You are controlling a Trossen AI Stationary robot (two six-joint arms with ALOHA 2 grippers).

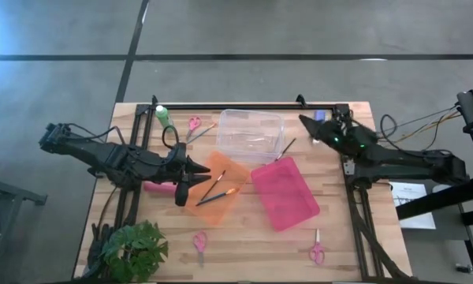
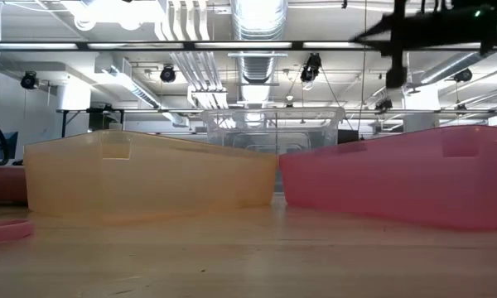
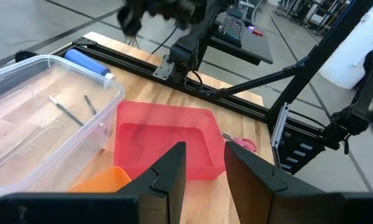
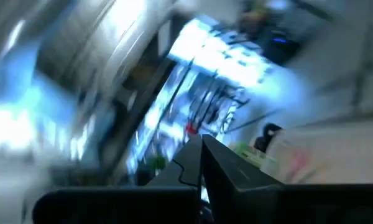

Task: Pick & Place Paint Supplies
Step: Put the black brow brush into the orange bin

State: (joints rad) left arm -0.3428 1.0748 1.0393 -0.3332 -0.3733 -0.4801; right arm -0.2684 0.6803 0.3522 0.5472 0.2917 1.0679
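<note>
Two thin brushes point(image 1: 217, 189) are lying slantwise in the orange bin point(image 1: 225, 166), one dark-handled, one blue-handled with an orange tip, a sign the sorting is already under way. Another brush point(image 1: 288, 147) is leaning between the clear tub and the pink bin point(image 1: 288, 193), half on the table. The green bottle point(image 1: 162, 115) is standing at the far left of the table, the blue bottle point(image 3: 87, 62) is lying on its side to the right of the clear tub, and a pink cylinder point(image 1: 159, 187), probably the third bottle, is lying beside the orange bin under the left arm.

The left gripper point(image 1: 183, 192) is hanging over the orange bin's left edge, its fingers point(image 3: 168, 180) parted a little with nothing visible between them, which suits either a release or a reach for the pink cylinder. The right gripper point(image 1: 309, 124) is moving fast, raised at the far right, beside the clear tub, its jaws pressed together and carrying nothing.

The bins are looking like thin, glossy, translucent plastic with rounded corners; the brushes are slender rods, likely to roll. The table point(image 1: 244, 244) is pale jointed wood. Pink scissors point(image 1: 194, 124) are lying near the green bottle, with two more pairs near the front edge, and a leafy plant point(image 1: 134, 248) is sitting at the near left corner.
</note>
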